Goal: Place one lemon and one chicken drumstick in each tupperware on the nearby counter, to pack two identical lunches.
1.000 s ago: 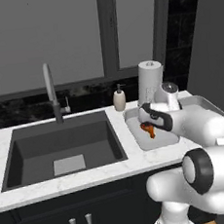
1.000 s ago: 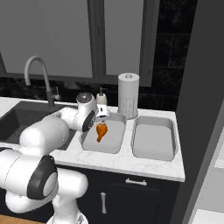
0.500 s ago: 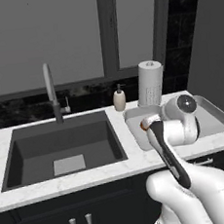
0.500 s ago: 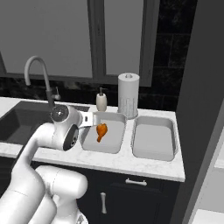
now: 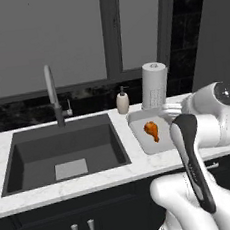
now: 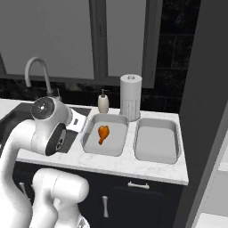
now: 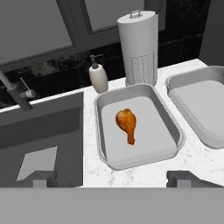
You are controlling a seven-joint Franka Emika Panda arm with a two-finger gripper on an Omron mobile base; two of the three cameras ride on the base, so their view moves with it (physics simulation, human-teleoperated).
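Observation:
An orange-brown chicken drumstick (image 7: 126, 124) (image 5: 152, 130) (image 6: 103, 133) lies alone in the left tupperware (image 7: 148, 140) (image 5: 141, 140) (image 6: 114, 142), a shallow grey tray on the white marble counter (image 7: 144, 175) (image 6: 129, 167). To its right stands a second tupperware (image 7: 205, 109) (image 6: 156, 143) with nothing in it. My gripper (image 7: 113, 179) is open, pulled back above the counter's front edge, with nothing between its fingertips (image 7: 39, 178). The lemon is out of view.
A dark sink (image 5: 65, 152) with a tall faucet (image 5: 52, 93) lies left of the trays. A soap dispenser (image 7: 99, 77) and a paper towel roll (image 7: 139, 48) stand behind them. A dark tall panel (image 6: 209, 111) bounds the counter's right end.
My hand has drawn back and up from the left tupperware, leaving the drumstick lying in it. The arm has swung toward the base.

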